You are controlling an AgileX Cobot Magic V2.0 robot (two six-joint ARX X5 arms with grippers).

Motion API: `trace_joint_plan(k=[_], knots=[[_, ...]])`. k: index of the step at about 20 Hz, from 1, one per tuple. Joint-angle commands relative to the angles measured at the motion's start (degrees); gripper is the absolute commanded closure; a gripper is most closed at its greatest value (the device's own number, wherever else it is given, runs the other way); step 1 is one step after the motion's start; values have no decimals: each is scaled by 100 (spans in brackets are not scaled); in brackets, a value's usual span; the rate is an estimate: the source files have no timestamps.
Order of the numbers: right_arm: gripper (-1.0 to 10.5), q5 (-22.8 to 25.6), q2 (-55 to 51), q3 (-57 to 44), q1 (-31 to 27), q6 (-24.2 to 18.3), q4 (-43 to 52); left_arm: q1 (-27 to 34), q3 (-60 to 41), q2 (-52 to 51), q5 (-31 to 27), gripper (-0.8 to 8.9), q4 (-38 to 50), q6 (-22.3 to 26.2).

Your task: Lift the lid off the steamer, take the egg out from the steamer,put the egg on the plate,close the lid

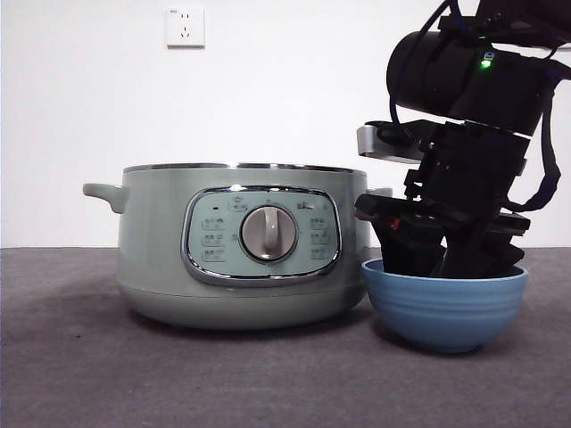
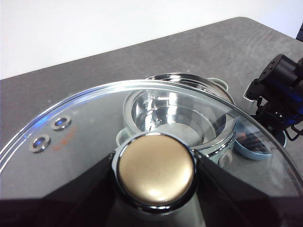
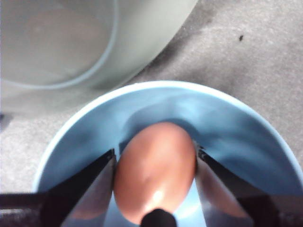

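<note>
Inside the round blue ridged plate (image 3: 246, 137), just beside the large pale sage-green steamer (image 1: 178, 259) on the grey desk (image 1: 89, 374), the right gripper (image 3: 154, 165) is holding the brown egg (image 3: 154, 170) between its 2 black jaws, closed snugly on its sides. It should be lowering until the egg rests on the bottom, then parting the jaws slowly so nothing rolls. The left gripper (image 2: 156, 175) is gripping the clear glass lid (image 2: 85, 137) by its round knob, held above the open steamer.
</note>
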Motion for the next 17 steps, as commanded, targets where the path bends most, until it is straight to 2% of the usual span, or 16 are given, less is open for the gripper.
trace_joint_plan(k=[1,2,5,6,11,17], knots=[[943,-13,122,-52,-2,39,-90,9,22,-17,26,821,267,24],[889,-17,120,-52,0,96,-90,9,22,28,81,821,267,26],[494,-35,92,-50,0,146,-85,2,22,295,313,821,463,116],[462,-35,52,-50,0,146,-85,2,22,398,315,821,553,164],[464,-35,-708,-50,0,149,-131,2,22,911,647,821,988,181],[464,-28,-2975,-44,0,260,-599,2,22,1950,1202,821,2164,203]])
